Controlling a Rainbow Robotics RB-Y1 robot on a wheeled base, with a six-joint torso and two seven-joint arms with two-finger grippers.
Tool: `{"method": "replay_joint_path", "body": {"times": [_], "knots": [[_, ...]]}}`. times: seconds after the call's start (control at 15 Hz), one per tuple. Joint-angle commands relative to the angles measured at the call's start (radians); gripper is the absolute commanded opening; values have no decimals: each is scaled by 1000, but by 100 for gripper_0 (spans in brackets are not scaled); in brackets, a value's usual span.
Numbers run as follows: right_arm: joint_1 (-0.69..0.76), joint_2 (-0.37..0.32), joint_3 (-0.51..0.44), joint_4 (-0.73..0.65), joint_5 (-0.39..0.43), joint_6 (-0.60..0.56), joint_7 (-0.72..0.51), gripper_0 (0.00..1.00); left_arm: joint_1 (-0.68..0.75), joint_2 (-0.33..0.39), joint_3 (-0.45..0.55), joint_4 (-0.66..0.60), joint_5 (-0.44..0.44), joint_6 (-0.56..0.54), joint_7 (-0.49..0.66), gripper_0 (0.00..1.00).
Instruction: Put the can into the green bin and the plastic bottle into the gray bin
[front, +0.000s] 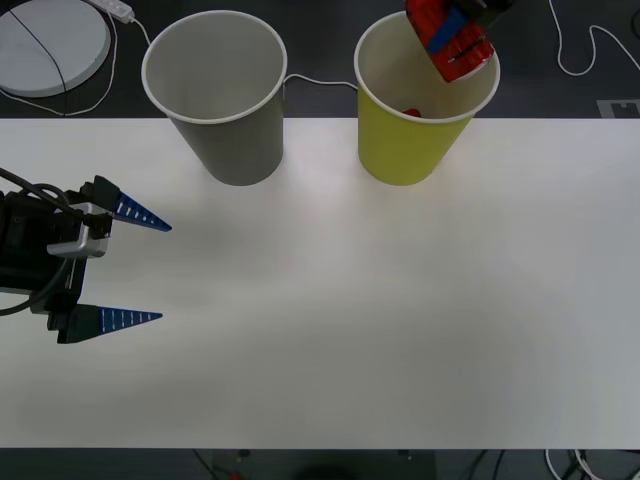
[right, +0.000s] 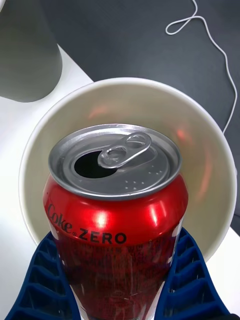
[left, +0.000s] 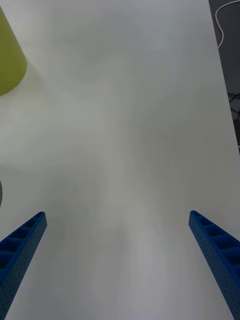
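Spanning the frame, the white table (front: 350, 330) carries the gray bin (front: 218, 95) at upper left and the green bin (front: 425, 105) at upper right. Above the latter, the right gripper (right: 120, 280) clenches the can (right: 117, 200), poised for dropping. The left gripper (front: 140, 268) waits spread, lower left.

Looks like a lab or test room rather than a home. Plain white tabletop (front: 330, 330), bare but for two oversized cup-shaped bins, the gray bin (front: 222, 100) and the green bin (front: 415, 125), staged side by side at its far edge. Dark floor (front: 320, 40) behind, with loose white cables (front: 580, 60) trailing across it, a white power strip (front: 115, 8) and a round white disc (front: 45, 45) beside it.
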Motion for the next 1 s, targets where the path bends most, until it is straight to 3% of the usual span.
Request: {"method": "replay_joint_path", "body": {"times": [0.07, 0.13, 0.2, 0.27, 0.33, 0.67, 0.87, 1.0], "knots": [[-3, 13, 0, 0, 19, 11, 11, 5, 0, 0, 0, 0, 0, 0, 0, 100], [-3, 13, 0, 0, 21, 10, 17, 17, 0, 0, 0, 0, 0, 0, 0, 100], [-3, 11, 0, 0, 21, 11, 28, 35, 0, 0, 0, 0, 0, 0, 0, 100], [-3, 11, 0, 0, 22, 13, 37, 75, 0, 0, 0, 0, 0, 0, 0, 100], [-3, 11, 0, 0, 21, 13, 45, 100, 0, 0, 0, 0, 0, 0, 0, 100], [-3, -33, -26, -21, -18, -10, 60, 100, 0, 0, 0, 0, 0, 0, 0, 100], [20, -108, -60, -64, -133, -10, 82, 100, 0, 0, 0, 0, 0, 0, 0, 100], [99, -167, -104, -181, -185, -10, 88, 100, 0, 0, 0, 0, 0, 0, 0, 100]]}}
